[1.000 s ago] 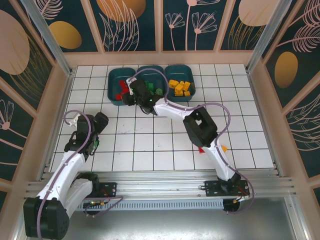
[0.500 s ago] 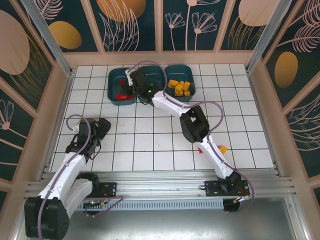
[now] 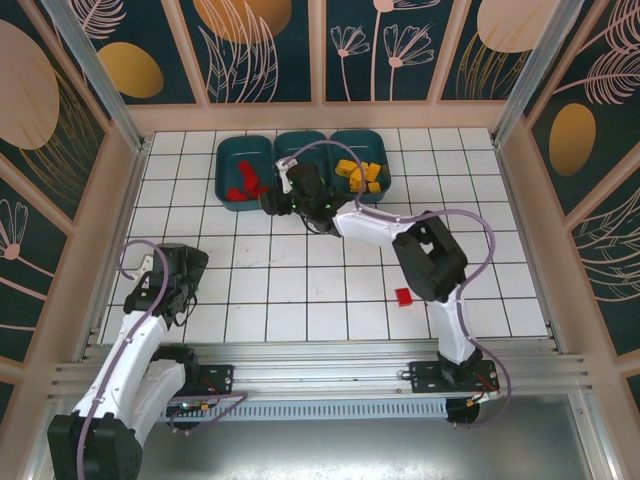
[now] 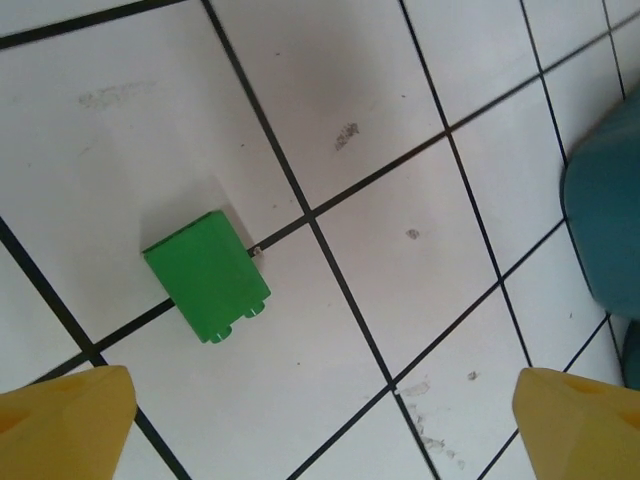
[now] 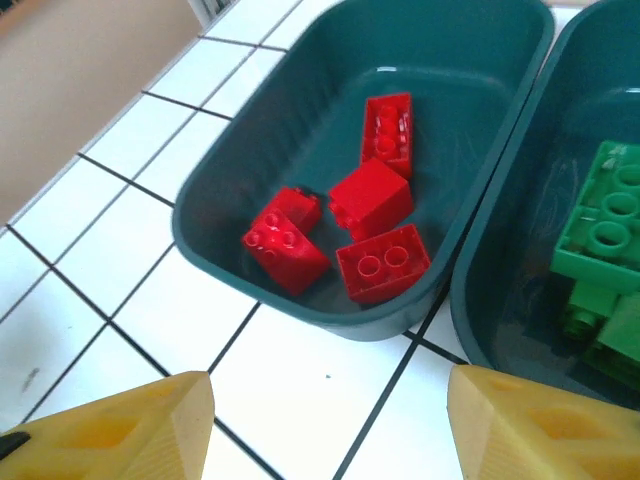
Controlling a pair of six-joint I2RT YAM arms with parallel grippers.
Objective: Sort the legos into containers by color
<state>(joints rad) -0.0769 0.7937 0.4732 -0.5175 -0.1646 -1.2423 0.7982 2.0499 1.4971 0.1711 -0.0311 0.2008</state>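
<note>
Top external view: three teal tubs sit side by side at 12 o'clock on the tiled table (image 3: 480,260). The left tub (image 3: 230,160) holds red bricks (image 3: 245,185) and the right tub (image 3: 385,170) holds yellow bricks (image 3: 360,175). The middle tub (image 3: 295,140) is largely covered by the right arm, so its contents cannot be made out from above. The right claw (image 3: 272,203) hangs over the near rims of the left and middle tubs, its fingers too dark and small here to judge. A stray red brick (image 3: 403,296) lies on the table at about 5 o'clock, close to the right arm. The left claw (image 3: 185,265) is at 8 o'clock, and its wrist hides whatever lies beneath it.

In the right wrist view, the right claw's yellow fingertips (image 5: 110,430) stand well apart at the bottom corners, with bare tile between them and nothing gripped. The left tub lies at 12 o'clock from them, with five red bricks loosely clustered on its floor. At 2 o'clock the middle tub is cut off by the frame edge, and green bricks (image 5: 600,250) show partly.

In the left wrist view, the left claw's fingertips (image 4: 65,420) are spread wide, clipped by the bottom edge, and hold nothing. A stray green brick (image 4: 207,275) lies on a grout line at 10 o'clock from the gap, apart from both fingers. A tub's rounded corner enters at 3 o'clock, and I cannot tell which tub it is.
</note>
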